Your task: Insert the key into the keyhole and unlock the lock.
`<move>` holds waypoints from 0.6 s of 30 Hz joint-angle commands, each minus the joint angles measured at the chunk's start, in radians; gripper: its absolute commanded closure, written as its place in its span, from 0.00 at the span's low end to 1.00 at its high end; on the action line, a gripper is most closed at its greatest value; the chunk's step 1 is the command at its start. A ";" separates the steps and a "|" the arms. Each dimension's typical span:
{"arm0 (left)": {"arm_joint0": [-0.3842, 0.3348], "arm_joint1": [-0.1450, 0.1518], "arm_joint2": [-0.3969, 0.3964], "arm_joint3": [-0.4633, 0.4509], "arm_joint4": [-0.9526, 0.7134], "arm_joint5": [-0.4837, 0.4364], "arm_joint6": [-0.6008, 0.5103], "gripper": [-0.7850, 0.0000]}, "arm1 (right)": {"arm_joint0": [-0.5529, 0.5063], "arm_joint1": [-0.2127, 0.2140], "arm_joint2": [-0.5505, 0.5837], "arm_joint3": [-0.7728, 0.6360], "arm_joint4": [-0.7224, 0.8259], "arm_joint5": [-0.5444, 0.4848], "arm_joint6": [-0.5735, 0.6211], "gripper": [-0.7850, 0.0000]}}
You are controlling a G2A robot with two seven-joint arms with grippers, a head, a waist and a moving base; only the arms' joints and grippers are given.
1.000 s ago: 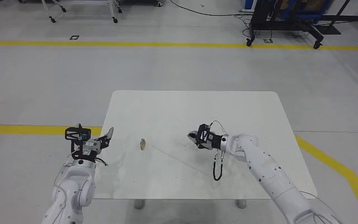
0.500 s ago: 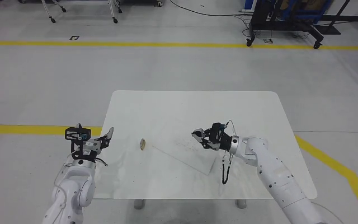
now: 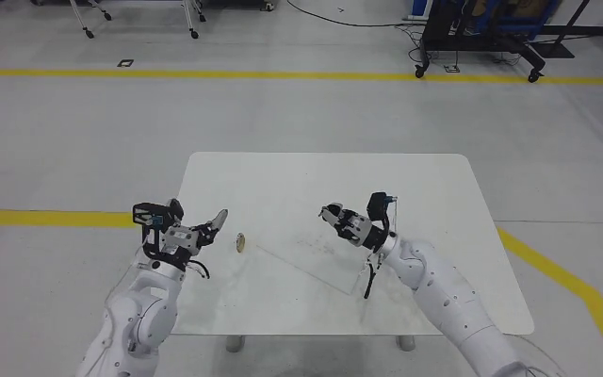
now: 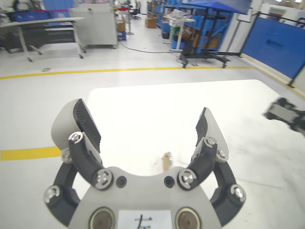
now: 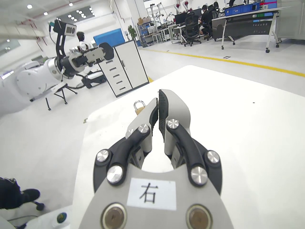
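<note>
A small brass padlock (image 3: pixel 241 242) lies on the white table (image 3: pixel 424 188) near its left edge. My left gripper (image 3: pixel 215 224) hovers just left of it, open, and the padlock (image 4: pixel 166 161) shows low between its fingers (image 4: pixel 87 120) in the left wrist view. My right gripper (image 3: pixel 327 211) is above the table's middle, pointing toward the padlock. Its fingers (image 5: pixel 164 103) are pressed shut; a small key shows at their tips. Beyond its tips stands the padlock (image 5: pixel 139 107), shackle up.
A black cable (image 3: pixel 369 278) hangs from the right forearm over the table's front. The left gripper (image 5: pixel 95 55) shows far off in the right wrist view, and the right gripper (image 4: pixel 283 114) in the left wrist view. Bare tabletop lies behind and to the right.
My left gripper has swung right over the table edge, toward the padlock. My right gripper has lifted off the tabletop and turned, staying shut.
</note>
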 commanded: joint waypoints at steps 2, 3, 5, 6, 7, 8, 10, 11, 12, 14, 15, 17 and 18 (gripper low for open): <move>-0.056 -0.003 0.066 -0.004 0.007 -0.010 -0.092 0.00 | 0.021 -0.006 -0.009 0.032 0.043 -0.056 0.002 1.00; -0.056 -0.003 0.066 -0.004 0.007 -0.010 -0.092 0.00 | 0.026 -0.004 -0.003 0.033 0.029 -0.066 0.001 1.00; -0.056 -0.003 0.066 -0.004 0.007 -0.010 -0.092 0.00 | 0.026 -0.004 -0.003 0.033 0.029 -0.066 0.001 1.00; -0.056 -0.003 0.066 -0.004 0.007 -0.010 -0.092 0.00 | 0.026 -0.004 -0.003 0.033 0.029 -0.066 0.001 1.00; -0.056 -0.003 0.066 -0.004 0.007 -0.010 -0.092 0.00 | 0.026 -0.004 -0.003 0.033 0.029 -0.066 0.001 1.00; -0.056 -0.003 0.066 -0.004 0.007 -0.010 -0.092 0.00 | 0.026 -0.004 -0.003 0.033 0.029 -0.066 0.001 1.00; -0.056 -0.003 0.066 -0.004 0.007 -0.010 -0.092 0.00 | 0.026 -0.004 -0.003 0.033 0.029 -0.066 0.001 1.00; -0.058 -0.002 0.061 -0.011 0.030 -0.009 -0.081 0.00 | 0.026 -0.004 -0.003 0.033 0.029 -0.066 0.001 1.00; -0.051 0.000 0.061 -0.023 0.057 -0.033 -0.064 0.00 | 0.026 -0.004 -0.003 0.033 0.029 -0.066 0.001 1.00; -0.027 -0.004 0.048 -0.026 -0.185 -0.111 -0.061 0.00 | 0.015 -0.005 -0.001 0.030 0.062 -0.058 0.008 1.00; -0.026 -0.004 0.033 -0.018 -0.331 -0.145 -0.090 0.00 | 0.014 -0.006 -0.003 0.031 0.081 -0.057 0.022 1.00; -0.041 -0.003 0.019 0.011 -0.602 -0.216 -0.193 0.00 | 0.015 -0.013 -0.017 0.036 0.145 -0.088 0.041 1.00; -0.063 -0.001 0.023 0.046 -0.765 -0.249 -0.278 0.00 | 0.023 -0.018 -0.030 0.049 0.188 -0.111 0.058 1.00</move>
